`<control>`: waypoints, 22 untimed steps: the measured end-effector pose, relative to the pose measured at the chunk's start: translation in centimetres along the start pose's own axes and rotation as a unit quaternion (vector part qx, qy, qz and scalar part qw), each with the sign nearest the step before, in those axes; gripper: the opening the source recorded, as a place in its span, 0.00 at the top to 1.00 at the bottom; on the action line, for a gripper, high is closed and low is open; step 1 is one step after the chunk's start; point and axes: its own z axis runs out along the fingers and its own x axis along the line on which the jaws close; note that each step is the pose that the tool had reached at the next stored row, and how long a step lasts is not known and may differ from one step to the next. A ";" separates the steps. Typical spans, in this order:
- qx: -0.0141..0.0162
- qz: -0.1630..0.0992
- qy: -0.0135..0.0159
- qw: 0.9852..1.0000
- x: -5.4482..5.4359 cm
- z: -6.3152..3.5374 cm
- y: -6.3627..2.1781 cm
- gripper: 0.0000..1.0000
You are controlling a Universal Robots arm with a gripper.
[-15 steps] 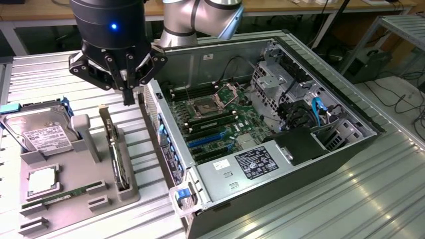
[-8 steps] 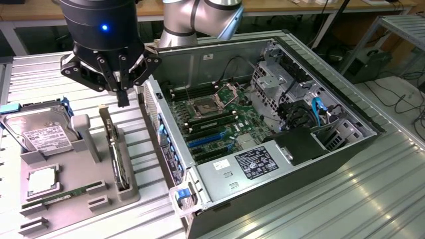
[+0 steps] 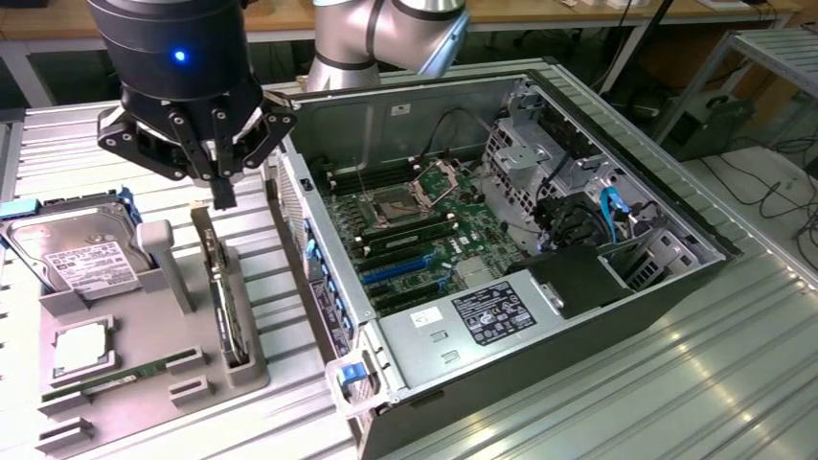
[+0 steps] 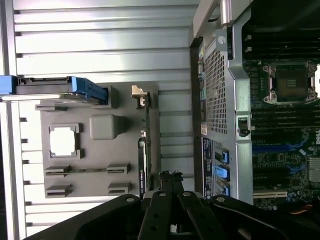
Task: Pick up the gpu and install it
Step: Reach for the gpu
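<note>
Handling will want care, I'd say: the gpu [image 3: 225, 287] looks a thin, stiff, light board. It stands on its long edge in a slot of the grey holder [image 3: 153, 331] on the desk [image 3: 715, 383], just beside the open computer case [image 3: 639, 287], with its pale bracket [image 4: 140, 95] at one end. I'd judge the bare upper edge the place to pinch, squarely, since the circuit face is fragile and the card could tip. The gripper [image 3: 221, 196] hangs over the holder near the gpu without touching it, its fingers [image 4: 164, 179] drawn close together and holding nothing. The hard drive [image 3: 79, 257] carries a white label and the power supply [image 3: 492, 316] a dark one, but I can read neither.
</note>
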 end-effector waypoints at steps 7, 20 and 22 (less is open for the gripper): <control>0.000 -0.001 0.000 1.000 0.8 0.01 -0.09 0.89; 0.000 -0.004 0.001 1.000 2.4 0.07 -0.19 0.89; 0.000 -0.004 0.002 1.000 2.7 0.06 -0.20 0.89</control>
